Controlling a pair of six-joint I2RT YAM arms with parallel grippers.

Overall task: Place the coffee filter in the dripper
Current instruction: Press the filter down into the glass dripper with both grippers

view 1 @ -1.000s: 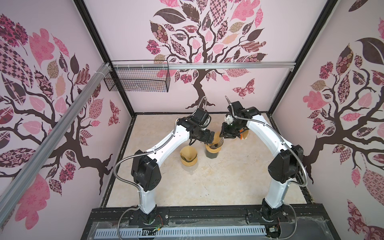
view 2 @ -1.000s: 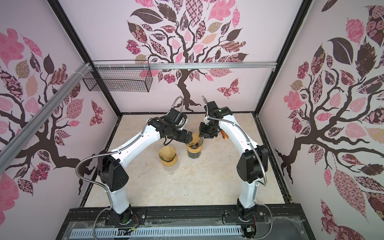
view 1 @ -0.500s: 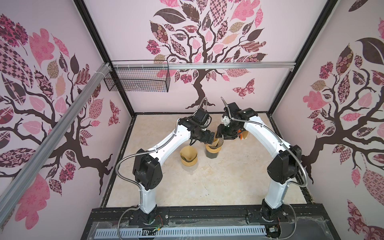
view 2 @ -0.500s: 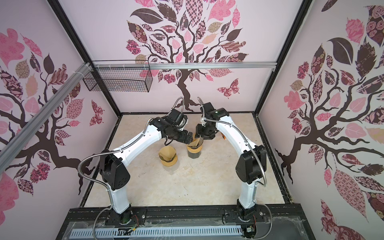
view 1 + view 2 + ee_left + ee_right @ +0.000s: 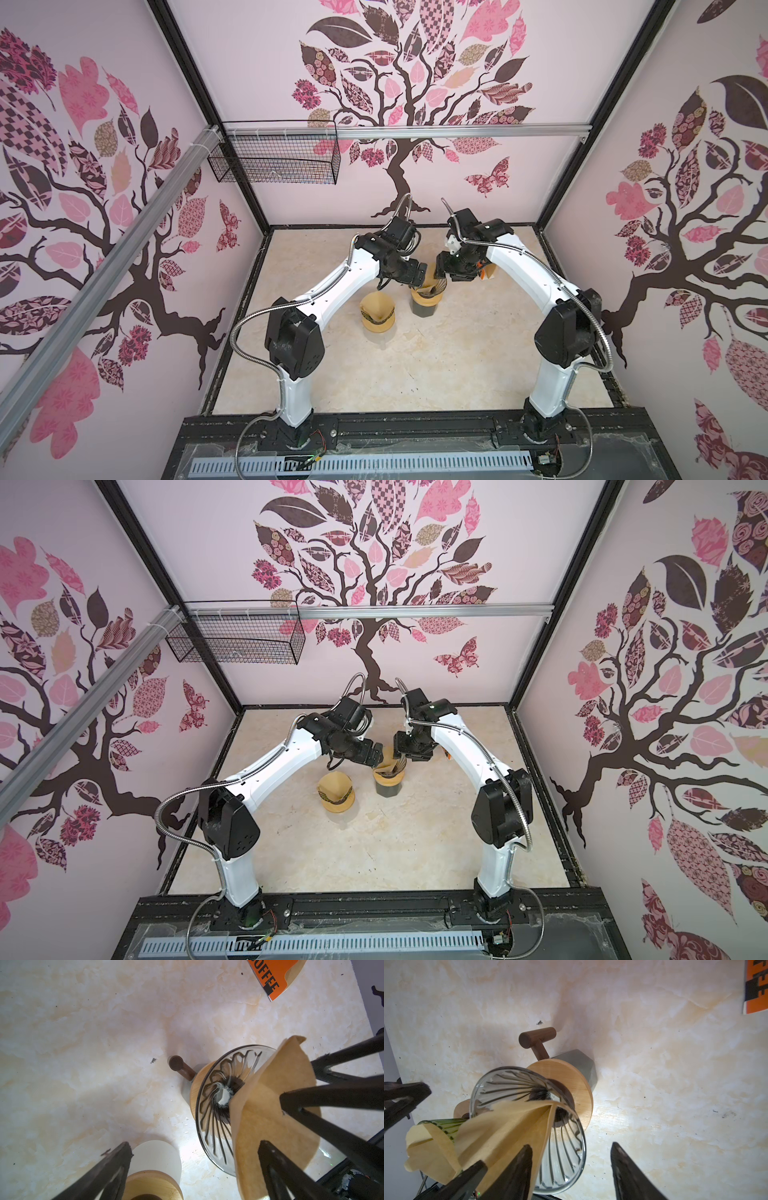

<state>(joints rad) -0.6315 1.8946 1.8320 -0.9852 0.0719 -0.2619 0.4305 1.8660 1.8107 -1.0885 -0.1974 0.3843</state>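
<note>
A glass dripper (image 5: 529, 1093) with dark ribs stands on a wooden disc over a dark cup, mid-table in both top views (image 5: 426, 300). A brown paper coffee filter (image 5: 512, 1126), folded to a cone, leans in it, tip near the dripper's hole and wide edge out over the rim (image 5: 268, 1105). My right gripper (image 5: 571, 1145) is open, straddling the rim, one finger against the filter. My left gripper (image 5: 195, 1144) is wide open, one finger (image 5: 276, 1167) in front of the filter. Both grippers meet over the dripper (image 5: 389, 780).
A second dripper (image 5: 377, 313) on a wooden base, with a filter in it, stands just left of the first. An orange filter packet (image 5: 272, 978) marked COFFEE lies behind the right arm (image 5: 488, 272). A wire basket (image 5: 274, 158) hangs on the back wall.
My right gripper's jaws have spread apart and let go of the filter, which now rests in the dripper. The right wrist has shifted slightly left. The left gripper stays wide open.
</note>
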